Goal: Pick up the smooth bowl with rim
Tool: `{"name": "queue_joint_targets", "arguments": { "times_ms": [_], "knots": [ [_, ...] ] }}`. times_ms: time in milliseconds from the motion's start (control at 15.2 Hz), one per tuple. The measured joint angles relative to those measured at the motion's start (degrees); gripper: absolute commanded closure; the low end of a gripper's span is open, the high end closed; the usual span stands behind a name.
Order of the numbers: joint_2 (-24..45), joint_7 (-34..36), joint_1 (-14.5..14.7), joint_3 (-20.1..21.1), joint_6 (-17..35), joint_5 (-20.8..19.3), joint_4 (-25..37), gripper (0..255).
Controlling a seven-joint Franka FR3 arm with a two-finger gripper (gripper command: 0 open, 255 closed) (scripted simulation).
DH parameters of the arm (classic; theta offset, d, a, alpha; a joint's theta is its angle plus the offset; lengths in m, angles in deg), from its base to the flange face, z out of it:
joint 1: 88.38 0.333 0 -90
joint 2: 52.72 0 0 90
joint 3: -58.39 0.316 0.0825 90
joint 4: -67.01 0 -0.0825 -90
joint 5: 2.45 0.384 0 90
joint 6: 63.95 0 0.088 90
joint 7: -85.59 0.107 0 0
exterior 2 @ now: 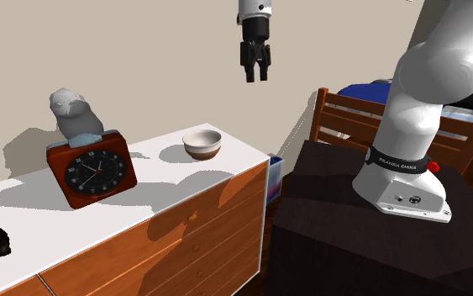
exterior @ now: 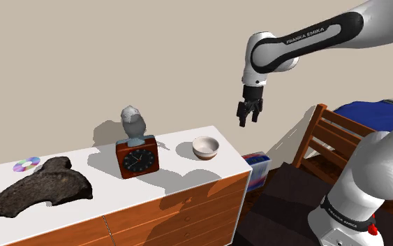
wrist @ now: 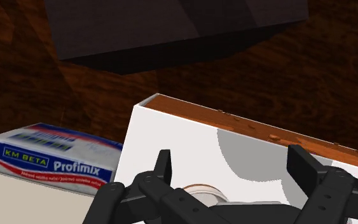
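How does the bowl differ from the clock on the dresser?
The bowl is cream and round, while the clock has a reddish-brown squarish case with a dark face. The bowl sits low, opening upward; the clock stands taller, on its edge. The bowl stands alone near the dresser's end; the clock has a grey figure right behind it. Both rest on the white dresser top; the open tool touches neither.

A white-topped dresser (exterior: pixel 181 176) carries a bowl (exterior: pixel 205 147), clock (exterior: pixel 138 160), bust (exterior: pixel 133 124), disc (exterior: pixel 26 165) and rock (exterior: pixel 38 188).
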Motion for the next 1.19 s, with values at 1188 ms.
{"name": "queue_joint_targets", "arguments": {
  "times_ms": [1188],
  "knots": [
    [39.5, -9.8, -2.9, -2.6, 19.1, 6.9, 20.6, 0]
  ]
}}
